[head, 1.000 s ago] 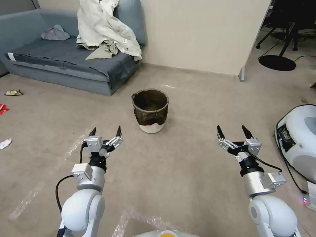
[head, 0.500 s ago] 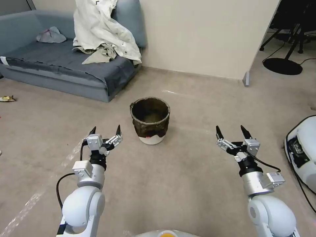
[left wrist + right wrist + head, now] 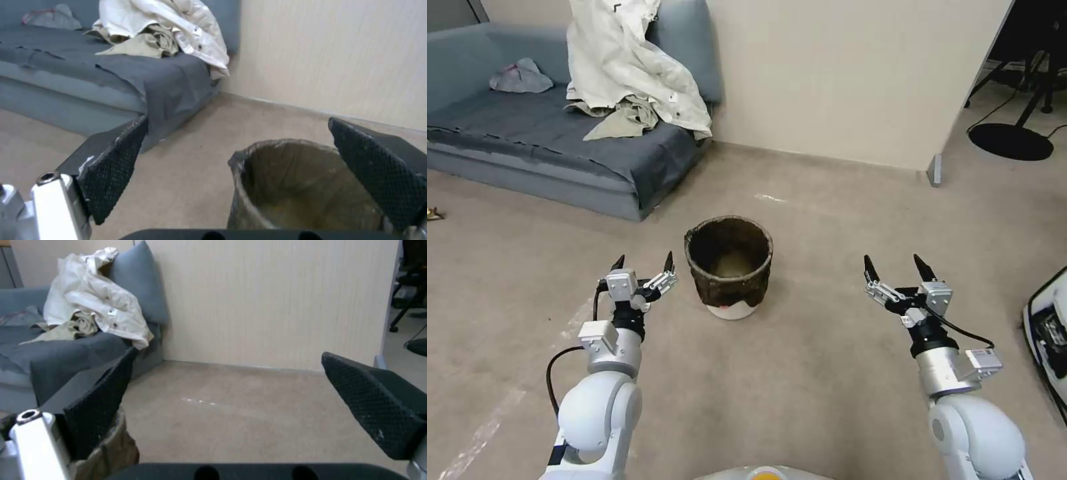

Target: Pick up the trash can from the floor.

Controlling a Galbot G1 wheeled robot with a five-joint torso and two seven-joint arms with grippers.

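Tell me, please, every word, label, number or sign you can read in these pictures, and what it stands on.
None can be read.
The trash can carries a small red mark near its base, too small to make out.
The white jacket on the sofa shows a small dark mark, unreadable.

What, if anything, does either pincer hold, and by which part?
Nothing: the left pincer and the right pincer are both open, apart from the trash can standing on the floor.

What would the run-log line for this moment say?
trash can upright on floor, ungrasped | left gripper open, beside it | right gripper open, apart
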